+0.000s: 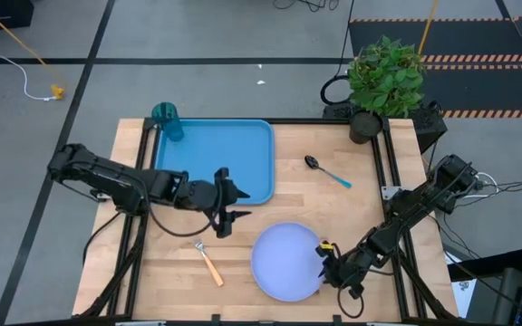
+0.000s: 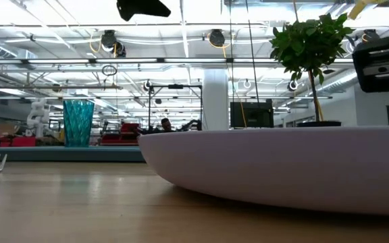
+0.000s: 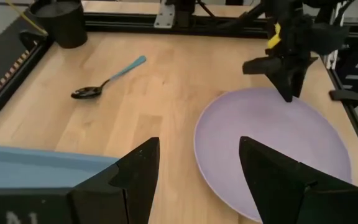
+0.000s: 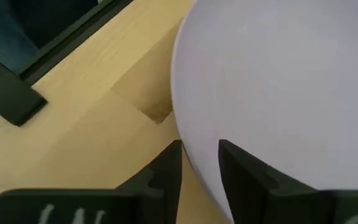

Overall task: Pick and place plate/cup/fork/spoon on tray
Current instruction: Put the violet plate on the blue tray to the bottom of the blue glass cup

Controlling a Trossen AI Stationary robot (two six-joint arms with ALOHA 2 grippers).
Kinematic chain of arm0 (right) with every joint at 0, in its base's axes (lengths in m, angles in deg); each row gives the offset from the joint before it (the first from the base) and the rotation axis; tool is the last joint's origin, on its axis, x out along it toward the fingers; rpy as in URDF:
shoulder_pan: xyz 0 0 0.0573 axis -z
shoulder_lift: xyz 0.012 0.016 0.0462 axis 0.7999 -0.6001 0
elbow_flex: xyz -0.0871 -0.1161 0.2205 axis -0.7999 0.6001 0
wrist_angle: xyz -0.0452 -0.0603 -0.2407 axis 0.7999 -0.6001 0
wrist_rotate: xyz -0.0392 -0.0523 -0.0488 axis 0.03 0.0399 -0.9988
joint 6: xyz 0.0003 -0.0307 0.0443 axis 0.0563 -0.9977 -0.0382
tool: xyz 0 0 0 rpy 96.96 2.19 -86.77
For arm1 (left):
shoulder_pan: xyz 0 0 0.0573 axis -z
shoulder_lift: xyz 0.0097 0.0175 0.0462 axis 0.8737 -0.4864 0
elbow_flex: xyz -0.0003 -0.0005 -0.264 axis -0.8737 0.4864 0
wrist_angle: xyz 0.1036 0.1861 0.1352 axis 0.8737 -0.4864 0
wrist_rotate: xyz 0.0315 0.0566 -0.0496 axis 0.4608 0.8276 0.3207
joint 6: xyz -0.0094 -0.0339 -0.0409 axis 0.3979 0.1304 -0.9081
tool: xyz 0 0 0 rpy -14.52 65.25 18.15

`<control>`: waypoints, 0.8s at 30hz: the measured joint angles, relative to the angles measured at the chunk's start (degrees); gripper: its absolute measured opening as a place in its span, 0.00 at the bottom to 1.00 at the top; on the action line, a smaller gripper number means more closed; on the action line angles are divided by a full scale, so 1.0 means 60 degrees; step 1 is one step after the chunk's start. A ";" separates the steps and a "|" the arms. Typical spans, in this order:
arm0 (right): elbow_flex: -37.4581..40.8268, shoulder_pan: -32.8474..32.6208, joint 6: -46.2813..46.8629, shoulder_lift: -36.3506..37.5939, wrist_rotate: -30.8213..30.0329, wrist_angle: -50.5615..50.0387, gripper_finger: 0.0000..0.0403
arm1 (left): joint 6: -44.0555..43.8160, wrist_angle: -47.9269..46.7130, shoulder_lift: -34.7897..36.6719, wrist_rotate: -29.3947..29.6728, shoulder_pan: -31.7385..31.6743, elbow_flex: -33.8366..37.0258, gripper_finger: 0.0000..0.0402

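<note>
Now, with right gripper (image 1: 332,269) pinching loosely astride the plate (image 1: 284,263) rim, close squarely before lifting toward tray (image 1: 214,159); left gripper (image 1: 231,201) spread, near.

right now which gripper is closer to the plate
Right. The right gripper is at the plate's right rim, fingers straddling its edge. The left gripper hovers open up and left of the plate, near the tray's corner.
</note>
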 joint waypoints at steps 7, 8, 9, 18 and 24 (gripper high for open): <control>0.0000 0.0001 -0.0211 0.0000 0.0022 -0.0185 0.21 | 0.0014 -0.0017 -0.0012 0.0121 0.0258 0.0000 0.56; 0.0005 0.0004 -0.0212 0.0000 0.0022 -0.0226 0.21 | 0.0047 -0.0015 -0.0012 0.0121 0.0259 0.0000 0.56; 0.0023 0.0004 -0.0212 0.0000 0.0023 -0.0207 0.21 | 0.0077 -0.0012 -0.0012 0.0131 0.0251 0.0000 0.56; 0.0295 0.0004 -0.0467 0.0004 -0.0407 -0.0036 0.14 | 0.0152 -0.0018 -0.0008 0.0209 0.0248 0.0000 0.56; 0.0304 0.0007 -0.0747 0.0224 -0.0166 -0.0105 0.01 | 0.0181 -0.0022 -0.0010 0.0209 0.0245 0.0000 0.56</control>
